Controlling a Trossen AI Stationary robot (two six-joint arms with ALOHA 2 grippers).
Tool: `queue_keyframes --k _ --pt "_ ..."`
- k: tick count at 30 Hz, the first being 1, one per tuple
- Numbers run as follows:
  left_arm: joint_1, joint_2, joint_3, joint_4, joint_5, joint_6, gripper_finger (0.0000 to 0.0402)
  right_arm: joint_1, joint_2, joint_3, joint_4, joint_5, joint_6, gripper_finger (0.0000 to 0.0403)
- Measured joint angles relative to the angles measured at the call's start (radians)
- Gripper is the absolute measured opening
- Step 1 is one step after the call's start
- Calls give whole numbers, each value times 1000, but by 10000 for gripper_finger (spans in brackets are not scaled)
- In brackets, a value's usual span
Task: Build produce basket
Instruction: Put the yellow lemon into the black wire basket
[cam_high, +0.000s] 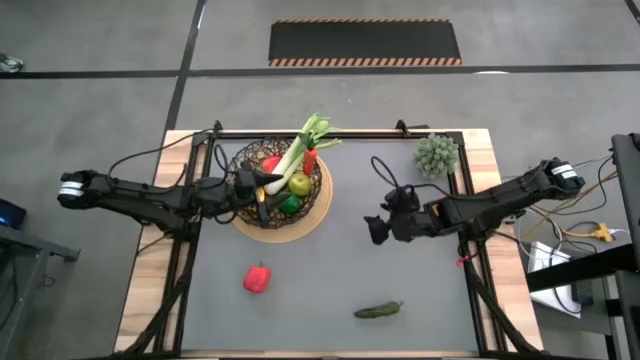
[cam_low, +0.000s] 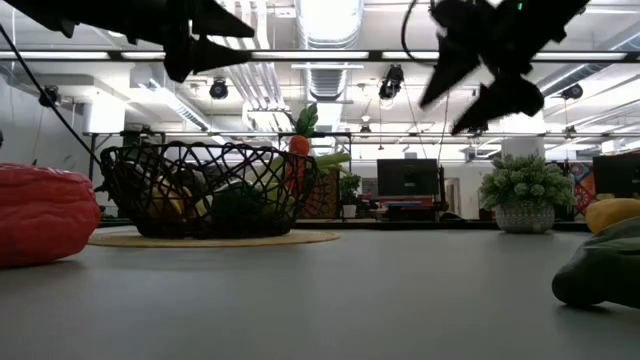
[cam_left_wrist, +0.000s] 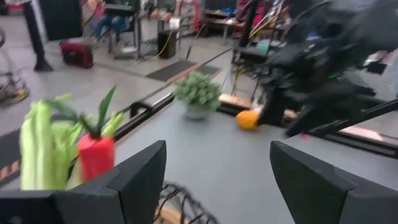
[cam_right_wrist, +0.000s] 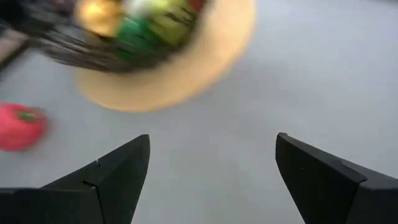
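Observation:
The dark wire basket (cam_high: 278, 190) stands on its tan base disc at the table's far left-centre, holding a leek (cam_high: 300, 150), a carrot (cam_high: 311, 158), a green apple (cam_high: 299, 184), a lime (cam_high: 290, 205) and a yellow piece. A red pepper (cam_high: 257, 278) and a dark cucumber (cam_high: 379, 311) lie on the grey mat near the front. My left gripper (cam_high: 262, 187) is open and empty above the basket's left side. My right gripper (cam_high: 372, 229) is open and empty above the mat, right of the basket. An orange-yellow fruit (cam_left_wrist: 247, 119) lies near the plant.
A spiky grey-green plant (cam_high: 437, 154) in a pot stands at the far right corner. A black frame (cam_high: 330, 132) edges the mat. Bare mat (cam_high: 400, 270) lies between the basket, the pepper and the cucumber.

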Motion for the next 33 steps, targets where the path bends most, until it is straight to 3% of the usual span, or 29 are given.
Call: queue_keyframes --k 11,20,33 --pt "-7 0 -1 26 6 22 268 -257 0 0 -467 -236 107 327" --pt "-7 2 -1 26 5 27 268 -428 0 0 -801 -269 122 327" --pt "-7 2 -4 26 5 46 268 -464 7 -41 -853 -293 141 327"
